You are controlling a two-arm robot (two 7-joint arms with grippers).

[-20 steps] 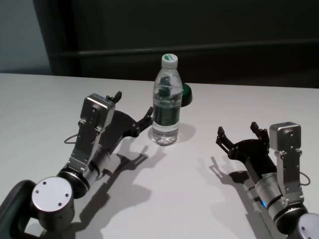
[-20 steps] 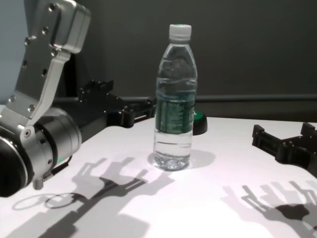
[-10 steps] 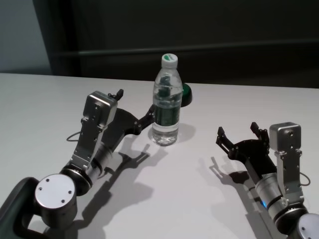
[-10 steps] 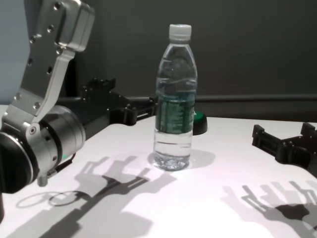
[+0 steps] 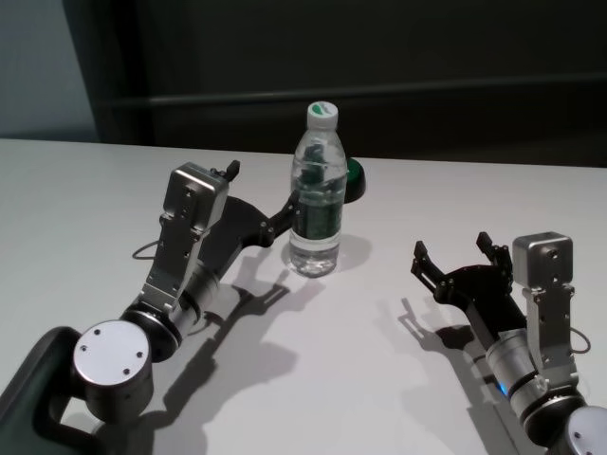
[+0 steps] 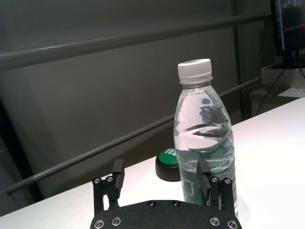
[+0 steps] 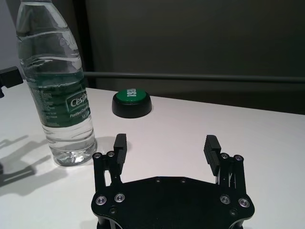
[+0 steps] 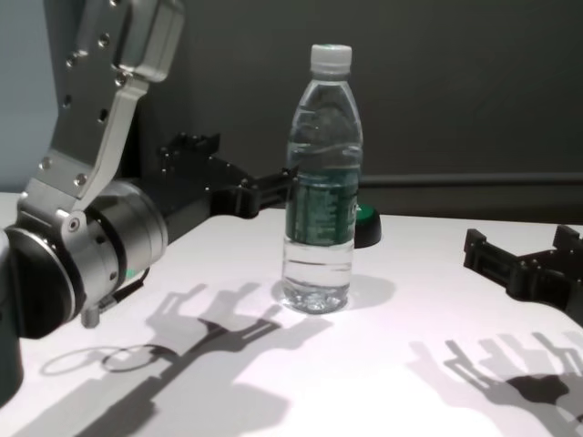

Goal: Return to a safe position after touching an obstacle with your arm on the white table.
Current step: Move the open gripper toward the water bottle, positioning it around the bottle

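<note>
At the centre of the head view, slightly above the middle, the bottle stands upright on the white table, its white cap at the top and its dark green label band around the middle. Left of the bottle in that frame, the left gripper is raised off the table with its fingers spread apart; one fingertip sits at the label band, either touching the bottle or just beside it, and which of the two cannot be told. Behind the bottle, partly hidden by it, a low black round button with a green top rests on the table. At the lower right of the frame, the right gripper is well apart from the bottle, fingers apart and holding nothing.
</note>
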